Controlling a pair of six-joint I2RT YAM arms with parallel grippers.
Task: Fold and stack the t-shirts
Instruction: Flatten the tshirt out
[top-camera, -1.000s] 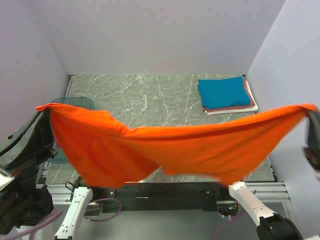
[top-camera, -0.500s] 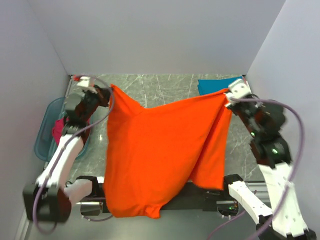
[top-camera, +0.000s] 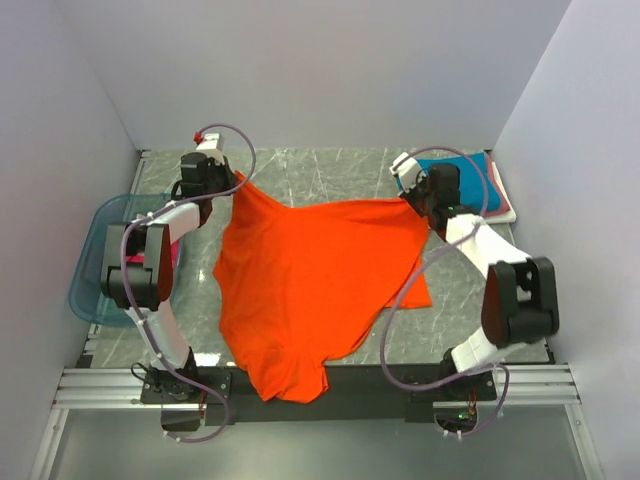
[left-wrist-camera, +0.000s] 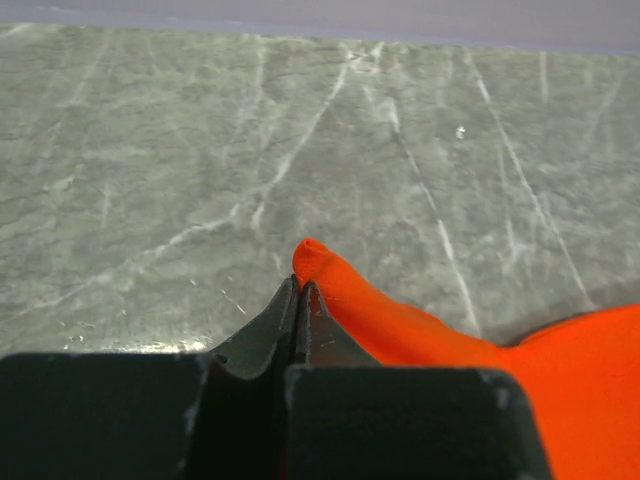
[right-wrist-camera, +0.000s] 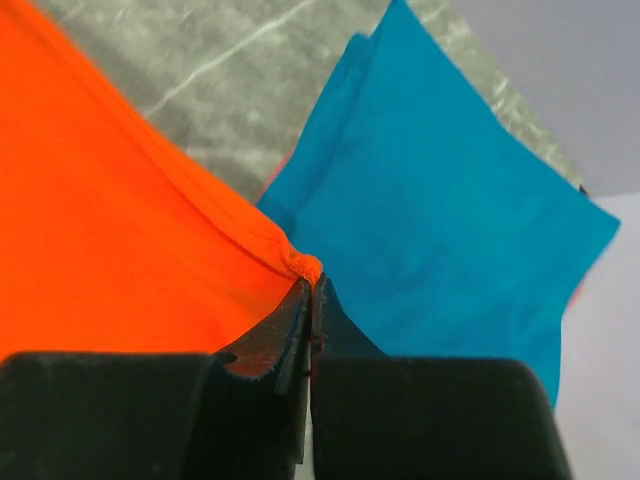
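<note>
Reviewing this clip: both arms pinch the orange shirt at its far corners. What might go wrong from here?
The bright orange cloth t-shirt drapes over the grey marble-patterned table's near edge, so it may slide off once released. The right jaws, shut on its corner, sit right beside the folded teal blue t-shirt; a sideways move might disturb that stack. The shirt lies doubled over near the right arm, so a fold may come out crooked.

A grey-green marbled tabletop (top-camera: 320, 175) sits boxed by pale lilac walls (top-camera: 320, 70) behind and beside it.
</note>
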